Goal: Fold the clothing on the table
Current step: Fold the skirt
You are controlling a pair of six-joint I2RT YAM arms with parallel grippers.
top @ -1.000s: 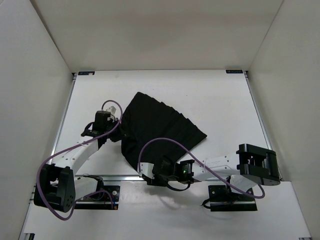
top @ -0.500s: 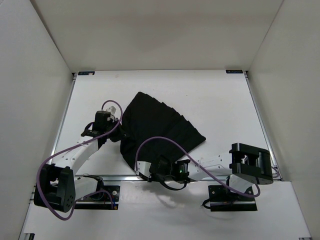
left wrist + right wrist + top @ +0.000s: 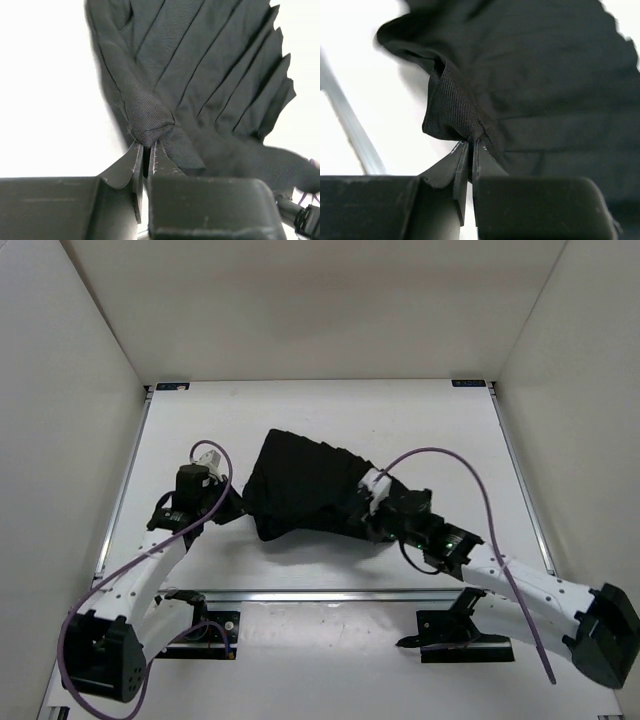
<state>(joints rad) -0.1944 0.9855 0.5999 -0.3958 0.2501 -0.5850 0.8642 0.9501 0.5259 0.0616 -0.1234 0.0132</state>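
Note:
The black pleated clothing (image 3: 300,485) lies bunched on the middle of the white table (image 3: 440,425). My left gripper (image 3: 237,506) sits at the garment's left edge, shut on a gathered fold of it (image 3: 146,144); the pleats (image 3: 215,75) fan away beyond the fingers. From the right, my right gripper (image 3: 366,516) is shut on a pinched edge of the clothing (image 3: 471,142). That edge (image 3: 451,112) is raised off the table, and the rest of the fabric (image 3: 545,75) spreads behind it.
A metal rail (image 3: 330,595) runs along the table's near edge and shows in the right wrist view (image 3: 350,125). White enclosure walls (image 3: 70,440) stand on three sides. Purple cables (image 3: 440,455) loop over both arms. The arm bases (image 3: 460,625) sit at the front.
My right gripper shut on the garment's near edge and swung from the front rail up and to the right with it, drawing the cloth into a narrower bundle. The left arm shifted slightly left.

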